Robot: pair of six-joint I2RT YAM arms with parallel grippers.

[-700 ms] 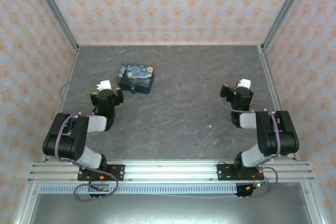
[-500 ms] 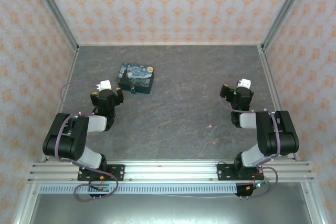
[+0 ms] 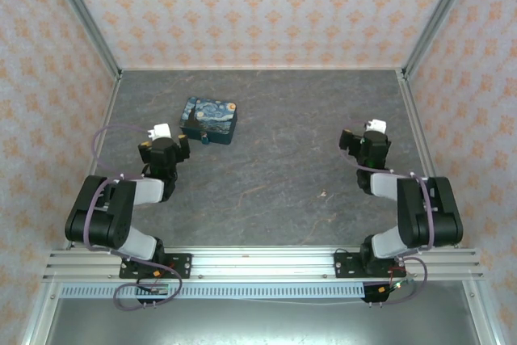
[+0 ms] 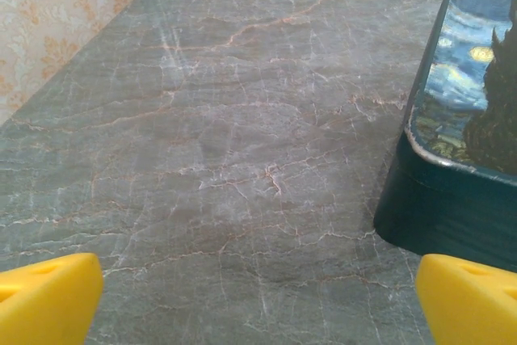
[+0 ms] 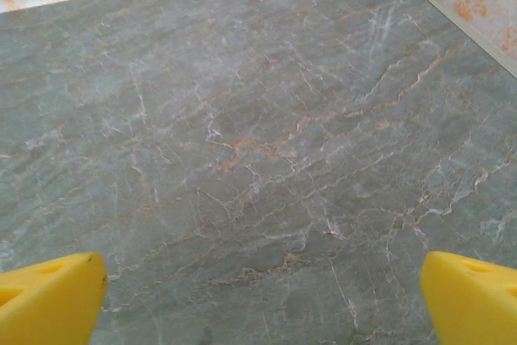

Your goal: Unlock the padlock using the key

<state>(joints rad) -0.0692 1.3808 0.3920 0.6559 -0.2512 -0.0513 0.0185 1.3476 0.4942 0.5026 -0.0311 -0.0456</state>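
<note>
The left arm (image 3: 113,212) sits folded at the near left of the grey stone-patterned table (image 3: 283,103), its elbow low by the base rail and its forearm reaching up and away from the rail. The left gripper (image 4: 258,305) hangs low over the tabletop with its jaws spread wide and nothing between them. In the left wrist view its yellow fingertips (image 4: 44,296) sit at the two bottom corners with bare table between them.

Just ahead and to the right of that gripper lies the blue painted tin (image 3: 210,119), flat on the table with its lid up. The padlock (image 3: 205,139) rests against the tin's near edge, a small teal shape touching the box. It is too small to tell how its shackle stands.

Further right, on open table between the two arms, is a pale speck (image 3: 322,194), probably the key, well apart from the padlock and from both grippers.

The right arm (image 3: 416,212) mirrors the left, folded near the right wall with its forearm pointing away from the rail. The right gripper (image 5: 258,305) hovers low over bare table, its jaws wide and empty.
</note>
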